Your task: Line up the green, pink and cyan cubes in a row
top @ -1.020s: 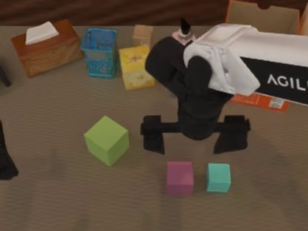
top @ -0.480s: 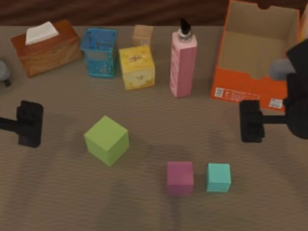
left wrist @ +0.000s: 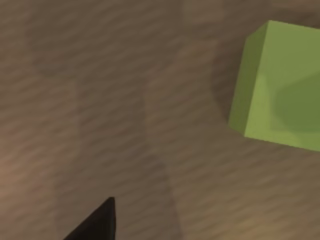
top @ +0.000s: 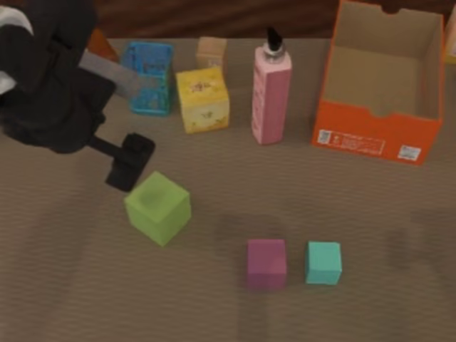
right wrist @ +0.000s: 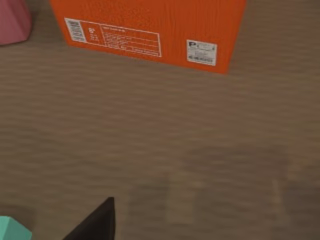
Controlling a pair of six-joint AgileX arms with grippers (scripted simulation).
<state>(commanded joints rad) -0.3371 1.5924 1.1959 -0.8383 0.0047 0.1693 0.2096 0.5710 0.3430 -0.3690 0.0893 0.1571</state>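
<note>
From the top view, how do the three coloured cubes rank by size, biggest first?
1. green cube, clearly the largest.
2. pink cube, noticeably smaller.
3. cyan cube, slightly smaller than the pink one.
All three rest on the table, so nearness hardly skews this.

The left tool (top: 130,162) has swung in beside the green cube (top: 158,206).

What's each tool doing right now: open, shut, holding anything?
Left tool: just up-left of the large lime-green matte cube, holding nothing; open or shut cannot be told.
Right tool: out of the top view; state cannot be told.
</note>
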